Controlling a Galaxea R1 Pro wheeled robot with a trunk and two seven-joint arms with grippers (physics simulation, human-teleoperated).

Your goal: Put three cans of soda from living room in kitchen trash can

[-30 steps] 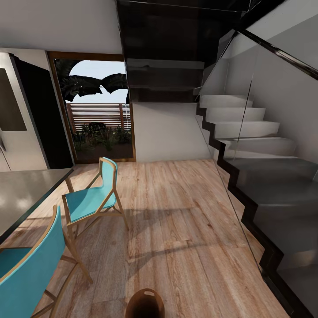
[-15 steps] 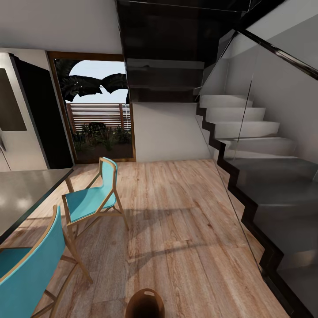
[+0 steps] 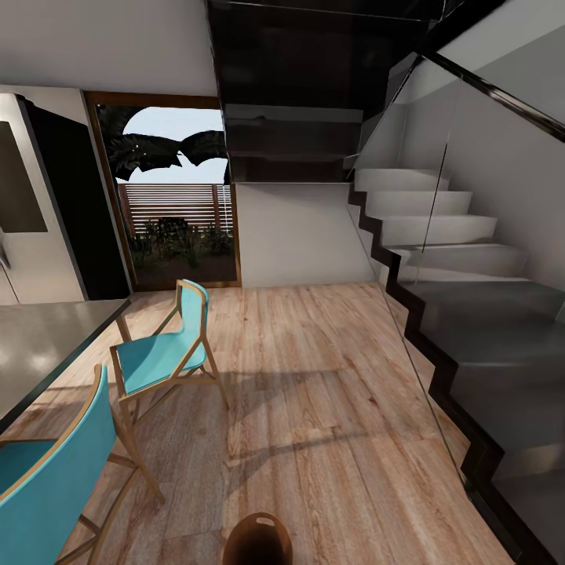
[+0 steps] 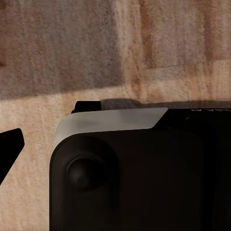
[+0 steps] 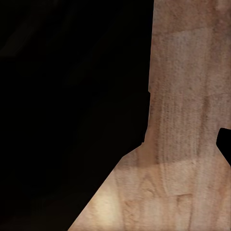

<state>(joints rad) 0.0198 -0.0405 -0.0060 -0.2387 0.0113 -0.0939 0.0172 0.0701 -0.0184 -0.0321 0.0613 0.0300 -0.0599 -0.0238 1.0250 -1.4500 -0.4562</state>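
The tash can (image 3: 258,540), cut off, seemingly stands on wood floor (image 3: 329,408).

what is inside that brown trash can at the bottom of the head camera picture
Only the far part of the trash can shows, standing on the wood floor. The visible inside is dark, with no orange cans showing. The picture's bottom edge cuts off its near part, so its contents cannot be confirmed.

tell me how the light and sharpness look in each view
Head view: crisp, daylight through the wood-framed glass door, chair shadows across the light wood floor, round brown bin cut off by the frame edge. Left wrist view: soft, a shadow band on the floor. Right wrist view: half black, floor grain blurred.
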